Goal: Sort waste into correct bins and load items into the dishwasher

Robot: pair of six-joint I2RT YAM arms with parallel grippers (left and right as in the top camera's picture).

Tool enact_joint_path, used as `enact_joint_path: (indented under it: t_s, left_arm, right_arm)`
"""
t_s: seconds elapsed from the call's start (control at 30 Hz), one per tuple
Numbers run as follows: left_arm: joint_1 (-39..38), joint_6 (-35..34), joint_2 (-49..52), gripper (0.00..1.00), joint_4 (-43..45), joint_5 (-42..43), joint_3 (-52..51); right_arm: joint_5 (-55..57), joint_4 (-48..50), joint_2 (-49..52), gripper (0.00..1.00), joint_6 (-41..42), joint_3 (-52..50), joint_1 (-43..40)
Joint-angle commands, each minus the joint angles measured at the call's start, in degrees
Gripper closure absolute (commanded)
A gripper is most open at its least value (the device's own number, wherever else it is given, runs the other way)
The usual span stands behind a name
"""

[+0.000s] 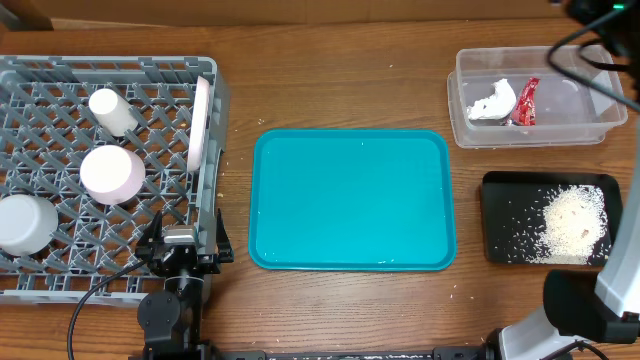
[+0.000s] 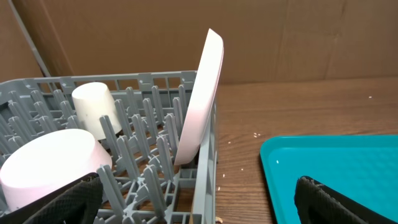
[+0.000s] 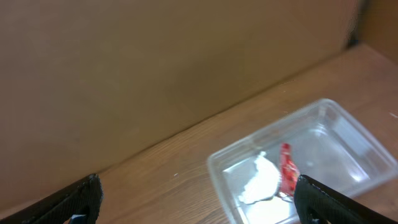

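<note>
Both hands are spread wide and hold nothing; the dishes are in the rack and the waste is in its bins.

The left hand [image 1: 185, 242] sits at the near right corner of the grey dish rack [image 1: 60, 275], one finger inside its wall and one outside, close to the teal tray [image 1: 350, 200]. A white plate [image 1: 200, 125] stands on edge against the rack's right wall. A white cup [image 1: 112, 112], a round white dish [image 1: 112, 173] and another pale round piece [image 1: 25, 223] sit further left in the rack. Bare tabletop [image 1: 350, 90] runs between tray and rack, and between the tray and the bins on the right. The right hand [image 3: 199, 202] hangs above the clear tub [image 1: 530, 136], which holds the napkin [image 1: 493, 102] and the red wrapper [image 1: 526, 102]. Rice crumbs [image 1: 575, 222] lie in the black tray [image 1: 497, 215]. A cardboard wall [image 2: 280, 37] closes the far edge.
</note>
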Motion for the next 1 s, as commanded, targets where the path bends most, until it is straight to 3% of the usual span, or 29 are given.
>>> enact_joint_path:
  t_s: [0.0,0.2,0.33,0.43,0.67,0.97]
  left_arm:
    - [0.26,0.9,-0.7,0.0,-0.11,-0.63,-0.26]
    - [0.26,0.9,-0.7,0.0,-0.11,-0.63,-0.26]
    - [0.26,0.9,-0.7,0.0,-0.11,-0.63,-0.26]
    - [0.26,0.9,-0.7,0.0,-0.11,-0.63,-0.26]
    - [0.26,0.9,-0.7,0.0,-0.11,-0.63,-0.26]
    - [0.26,0.9,-0.7,0.0,-0.11,-0.63,-0.26]
  right_arm:
    - [1.88,0.79,-3.82,0.01,-3.41,-0.31,1.79]
    - [1.9,9.01,-12.04,0.0,-3.43,-12.98,1.84]
    - [-1.07,22.67,-21.7,0.0,-3.48,-32.02,1.84]
    - [-5.27,37.31,-32.5,0.0,-3.82,-53.77,1.84]
    - [-9.77,58.36,-50.27,0.0,-7.91,-87.27,1.84]
    - [-13.49,76.22,-72.32,0.0,-10.08,-118.09,1.99]
